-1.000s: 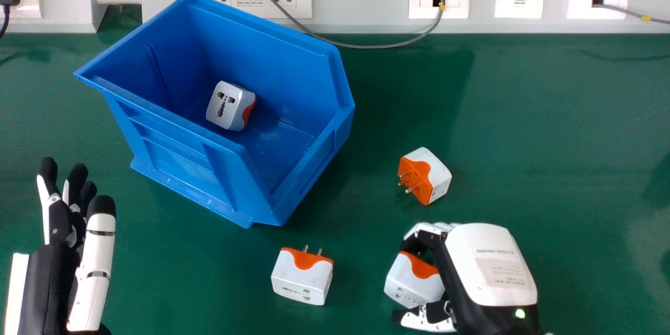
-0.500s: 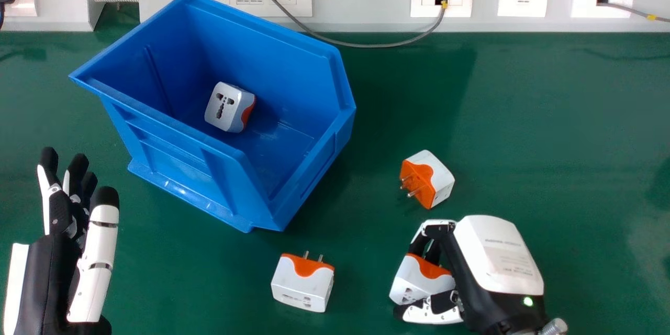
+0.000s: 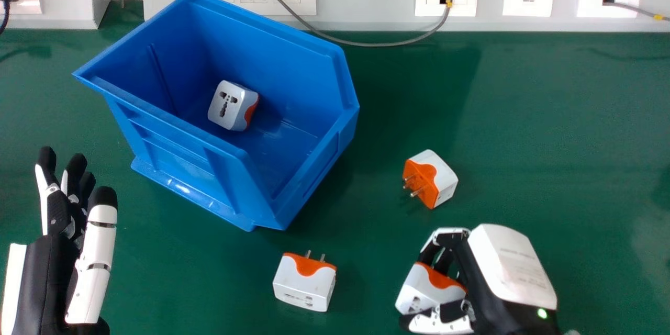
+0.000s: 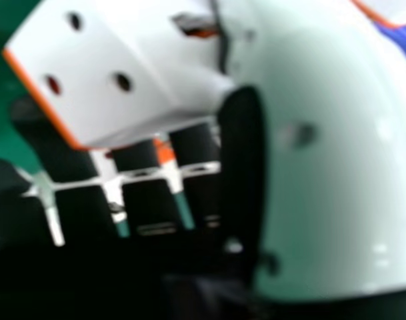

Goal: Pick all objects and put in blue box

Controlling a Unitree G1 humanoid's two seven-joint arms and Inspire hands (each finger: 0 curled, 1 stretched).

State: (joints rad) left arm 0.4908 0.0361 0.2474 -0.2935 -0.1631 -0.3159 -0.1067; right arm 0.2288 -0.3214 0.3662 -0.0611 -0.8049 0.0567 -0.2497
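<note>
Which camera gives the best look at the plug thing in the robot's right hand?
The head view: it shows the adapter's white body and orange part in the right hand. The right hand view shows a holed face closer, but cut off by the edge.

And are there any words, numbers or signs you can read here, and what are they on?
None I can quote.
Black and white right hand: faint lines of print on its white back, too small to read.
Long white wall plate: tiny marks by its switches, too small.
Square white single-switch plate: tiny mark, too small.
</note>
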